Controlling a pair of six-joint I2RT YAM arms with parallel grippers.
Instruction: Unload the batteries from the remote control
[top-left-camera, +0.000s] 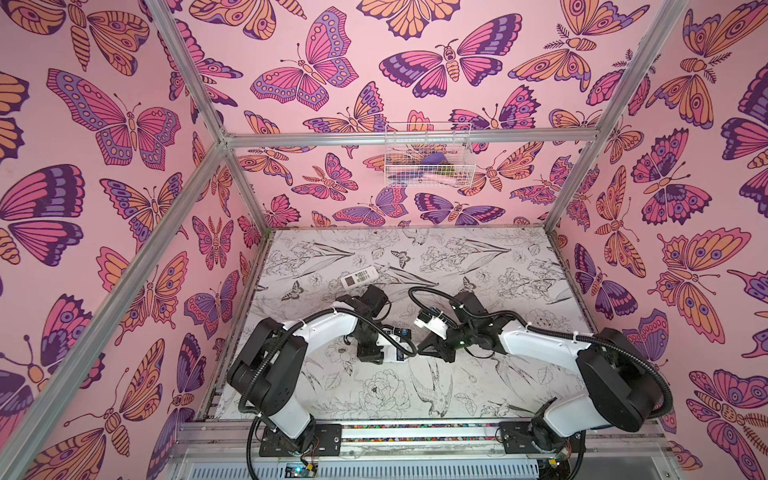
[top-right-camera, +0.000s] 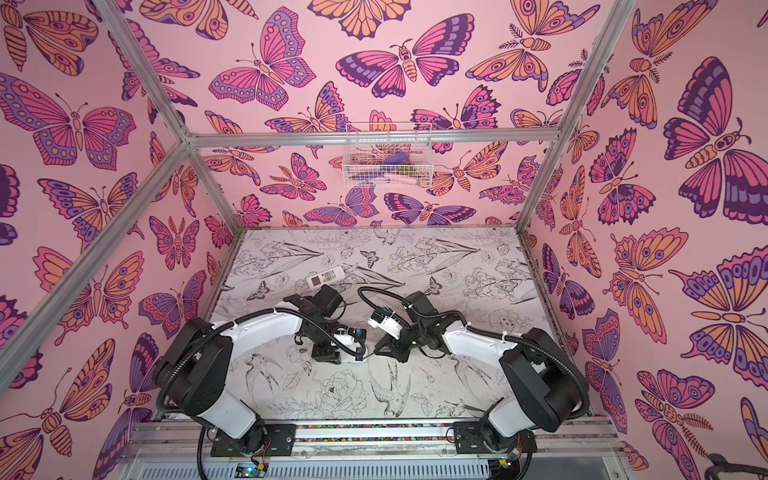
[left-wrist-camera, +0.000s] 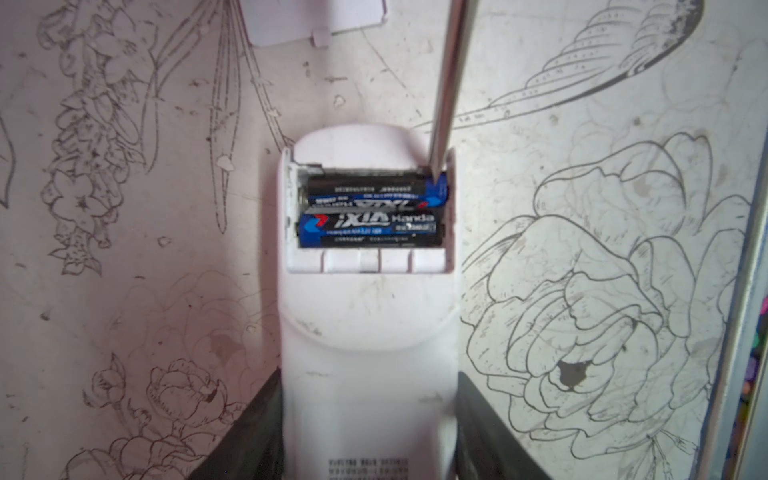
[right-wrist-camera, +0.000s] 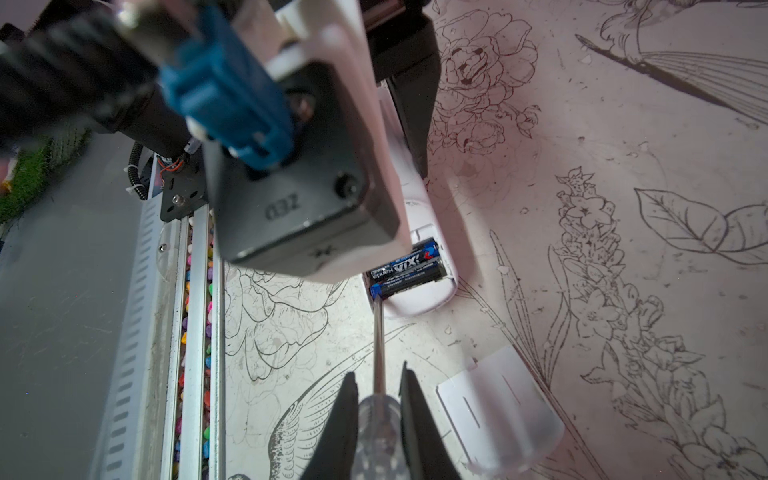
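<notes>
My left gripper (left-wrist-camera: 370, 415) is shut on a white remote control (left-wrist-camera: 370, 332) that lies back-up on the table, one dark finger on each long side. Its battery compartment is uncovered and two batteries (left-wrist-camera: 370, 212), black with blue labels, lie in it side by side; they also show in the right wrist view, batteries (right-wrist-camera: 409, 266). My right gripper (right-wrist-camera: 379, 386) is shut on the clear handle of a screwdriver (right-wrist-camera: 378, 428). The metal shaft (left-wrist-camera: 449, 83) slants down, its tip against one end of the battery nearer the remote's rounded end. In both top views the grippers (top-left-camera: 370, 353) (top-left-camera: 432, 349) meet mid-table.
A white cover plate (right-wrist-camera: 498, 407) lies flat beside the screwdriver, also seen past the remote's end, cover plate (left-wrist-camera: 316, 20). A second white remote (top-left-camera: 360, 276) lies at the back left of the table. A wire basket (top-left-camera: 428, 160) hangs on the back wall. The front rail (right-wrist-camera: 195, 332) holds coloured pebbles.
</notes>
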